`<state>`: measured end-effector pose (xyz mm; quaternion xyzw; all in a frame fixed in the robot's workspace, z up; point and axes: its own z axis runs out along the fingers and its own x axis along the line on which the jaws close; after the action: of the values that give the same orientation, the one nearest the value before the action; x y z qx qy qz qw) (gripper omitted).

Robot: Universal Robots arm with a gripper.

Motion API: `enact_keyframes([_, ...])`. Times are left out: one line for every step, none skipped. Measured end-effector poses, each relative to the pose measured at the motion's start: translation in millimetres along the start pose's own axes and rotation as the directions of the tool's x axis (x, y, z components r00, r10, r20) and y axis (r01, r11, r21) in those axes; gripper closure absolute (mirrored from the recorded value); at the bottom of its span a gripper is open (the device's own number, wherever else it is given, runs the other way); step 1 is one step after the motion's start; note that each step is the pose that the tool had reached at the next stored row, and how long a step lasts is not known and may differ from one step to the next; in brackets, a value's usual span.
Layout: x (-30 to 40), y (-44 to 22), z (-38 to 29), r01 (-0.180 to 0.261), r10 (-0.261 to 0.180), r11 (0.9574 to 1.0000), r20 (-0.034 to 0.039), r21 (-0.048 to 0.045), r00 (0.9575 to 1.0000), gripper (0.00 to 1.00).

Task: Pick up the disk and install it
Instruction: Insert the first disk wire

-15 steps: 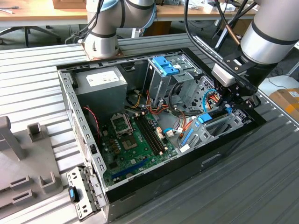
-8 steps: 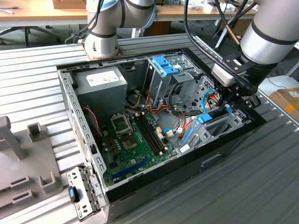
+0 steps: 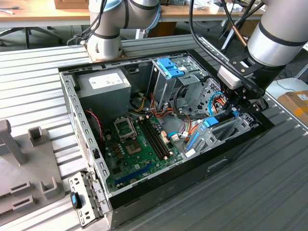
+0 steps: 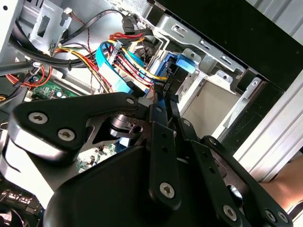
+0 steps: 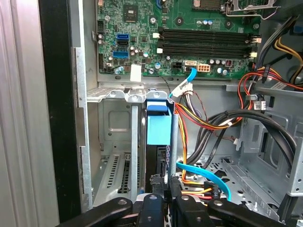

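Here, claw (image 5: 163, 191) grips upright disk (image 5: 158, 127) edge.

The arm (image 3: 274, 36) is built of fat silver-grey tube segments with a light blue cap at one joint, and a second stout joint housing (image 3: 107, 41) stands pale grey near the base. Thick black cables (image 3: 204, 41) loop along it down to the wrist. There a white block sits against black mounting parts. The gripper (image 4: 161, 101) is matte black throughout — flat linkage bars with rounded ends, pinned by silver screw heads, some with hex sockets — and in the first wrist view its links (image 5: 156, 210) carry the same bright screws.
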<state>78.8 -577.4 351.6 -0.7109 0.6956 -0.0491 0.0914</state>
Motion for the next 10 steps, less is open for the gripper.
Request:
enact_keyframes([0.1, 0.0, 0.1, -0.004, 0.004, 1.0000, -0.0010, 0.0002, 1.0000, 0.84])
enact_keyframes([0.1, 0.1, 0.1, -0.005, 0.005, 1.0000, -0.0012, 0.0002, 1.0000, 0.84])
enact_keyframes([0.1, 0.1, 0.1, -0.005, 0.005, 1.0000, -0.0012, 0.0002, 1.0000, 0.84])
enact_keyframes([0.1, 0.3, 0.1, -0.005, 0.005, 1.0000, -0.0012, 0.0003, 1.0000, 0.84])
enact_keyframes([0.0, 1.6, 0.1, -0.007, 0.007, 1.0000, -0.0013, 0.0004, 1.0000, 0.84])
enact_keyframes([0.0, 2.5, 0.1, -0.010, 0.010, 0.9999, -0.0020, 0.0006, 0.9999, 0.84])
enact_keyframes([0.0, 2.7, 0.1, -0.013, 0.013, 0.9999, -0.0028, 0.0008, 0.9999, 0.84])
enact_keyframes([0.0, 2.8, 0.4, -0.017, 0.017, 0.9998, -0.0036, 0.0010, 0.9998, 0.84])
enact_keyframes([0.0, 2.8, 0.7, -0.025, 0.025, 0.9997, -0.0050, 0.0015, 0.9997, 0.84])
enact_keyframes([0.1, 2.9, 0.9, -0.037, 0.037, 0.9993, -0.0076, 0.0023, 0.9993, 0.84])
